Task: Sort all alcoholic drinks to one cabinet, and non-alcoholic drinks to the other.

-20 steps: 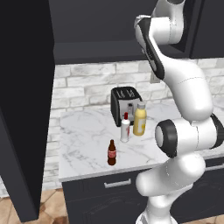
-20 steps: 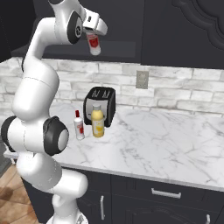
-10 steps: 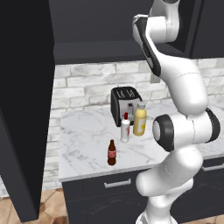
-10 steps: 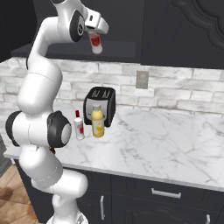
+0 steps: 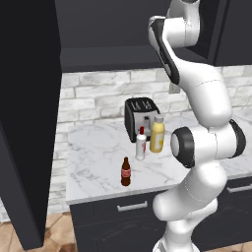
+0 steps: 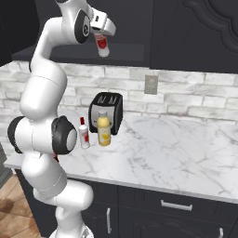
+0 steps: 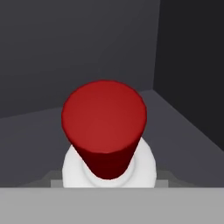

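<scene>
The gripper [image 6: 103, 41] is raised high at about eleven o'clock in the right base view, its jaws clamped on a white bottle with a red label [image 6: 102, 45] that hangs below the hand, just in front of the dark opening of an upper wall cabinet [image 6: 125, 32]. The hand view looks straight down along this bottle: its red cap [image 7: 104, 122] sits at centre with the white shoulder showing beneath it at six o'clock, and the cabinet's plain dark shelf [image 7: 183, 144] and inner walls lie behind, a corner at about two o'clock. In the left base view the white arm [image 5: 197, 98] climbs from five o'clock up to one o'clock, and the hand itself is lost against the cabinet there. Below, on the white marble counter [image 6: 186, 158], a black and silver toaster [image 6: 106, 111] stands against the pale brick wall. Just in front of it, near the centre of the right base view, stands a fat yellow juice bottle [image 6: 103, 131] with a pale grey cap, upright. Just beside that, on its left in that view, a second slim white bottle with a red cap [image 6: 84, 135] stands upright. A small dark brown bottle [image 5: 126, 173] with a red label stands apart from these, nearer the counter's front edge, upright. Dark lower drawers with silver handles [image 6: 175, 205] run beneath the counter.
</scene>
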